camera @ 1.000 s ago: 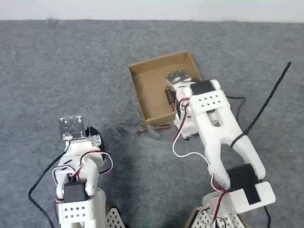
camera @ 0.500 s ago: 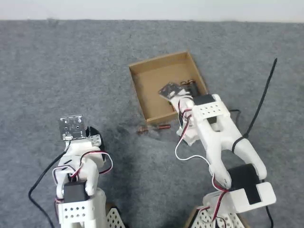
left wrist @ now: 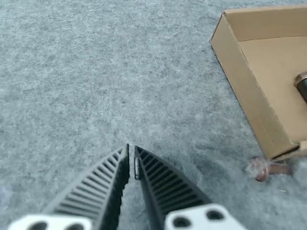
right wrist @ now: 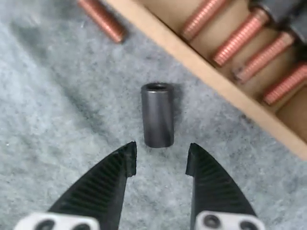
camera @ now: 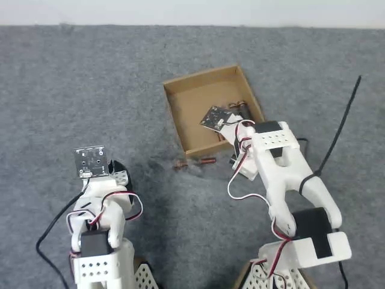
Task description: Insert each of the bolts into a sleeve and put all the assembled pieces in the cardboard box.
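1. The right end effector hangs open over the grey table. Its jaws are parted either side of a dark sleeve and stop just short of it.
2. The sleeve lies on its side on the table, just outside the near wall of the cardboard box.
3. Several copper bolts lie inside the box.
4. One loose bolt lies on the table just beside that wall.
5. The left end effector is closed and empty, low over the table, apart from the box.
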`<state>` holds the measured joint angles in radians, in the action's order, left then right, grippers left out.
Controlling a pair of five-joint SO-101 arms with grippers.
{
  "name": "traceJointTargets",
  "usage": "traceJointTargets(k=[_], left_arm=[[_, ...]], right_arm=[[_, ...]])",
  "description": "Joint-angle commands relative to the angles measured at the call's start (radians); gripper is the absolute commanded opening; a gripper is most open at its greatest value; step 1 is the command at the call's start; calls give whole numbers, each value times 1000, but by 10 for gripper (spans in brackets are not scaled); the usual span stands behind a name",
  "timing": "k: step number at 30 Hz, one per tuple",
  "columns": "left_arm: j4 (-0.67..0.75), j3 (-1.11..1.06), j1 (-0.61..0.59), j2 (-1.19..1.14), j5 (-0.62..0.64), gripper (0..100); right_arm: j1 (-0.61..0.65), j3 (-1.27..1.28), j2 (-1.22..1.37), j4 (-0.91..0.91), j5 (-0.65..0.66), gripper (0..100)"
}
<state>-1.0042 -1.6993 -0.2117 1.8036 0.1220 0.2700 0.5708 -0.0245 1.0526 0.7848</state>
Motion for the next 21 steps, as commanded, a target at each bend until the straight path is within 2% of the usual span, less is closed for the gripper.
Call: traceJointTargets(k=[1, 10, 18, 21], left_arm=[[-3, 15, -5, 17, -6, 11], [-2, 15, -5, 17, -6, 11], [2, 15, -3, 17, -6, 12], [2, 15, -3, 17, -6, 12]], right_arm=[[16, -2, -44, -13, 17, 145], [12, -9, 133, -142, 17, 145], [13, -26, 134, -151, 15, 141], [16, -26, 134, -153, 15, 61]])
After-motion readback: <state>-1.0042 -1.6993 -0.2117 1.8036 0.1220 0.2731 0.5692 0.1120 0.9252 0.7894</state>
